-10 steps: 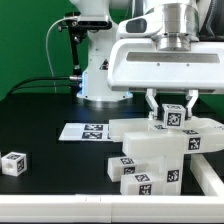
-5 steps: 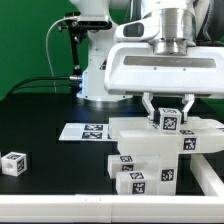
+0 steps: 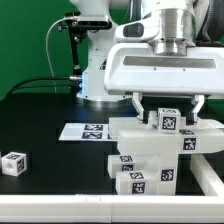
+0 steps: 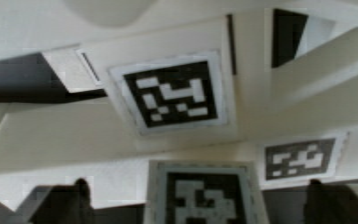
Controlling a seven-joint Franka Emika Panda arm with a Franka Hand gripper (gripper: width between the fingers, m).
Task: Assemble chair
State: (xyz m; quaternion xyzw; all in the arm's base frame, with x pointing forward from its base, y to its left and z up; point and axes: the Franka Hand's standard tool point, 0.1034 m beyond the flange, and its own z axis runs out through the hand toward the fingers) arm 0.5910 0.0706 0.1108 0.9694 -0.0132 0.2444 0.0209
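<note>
The partly built chair (image 3: 150,152) stands at the exterior view's right: stacked white blocks with several tags. A small tagged white block (image 3: 171,121) sits on top of it. My gripper (image 3: 171,108) hangs straight over that block, open, with one finger on each side and a gap between each finger and the block. In the wrist view the block's tag (image 4: 202,196) lies between my dark fingers (image 4: 60,203), and another tagged chair panel (image 4: 167,92) lies beyond. A loose tagged white cube (image 3: 12,163) lies on the table at the exterior view's left.
The marker board (image 3: 86,131) lies flat on the black table just left of the chair in the exterior view. The arm's white base (image 3: 95,60) and black cables stand behind, before a green backdrop.
My fingers have spread apart, off the top block's sides. The block stays on the chair. The gripper has moved down slightly.
</note>
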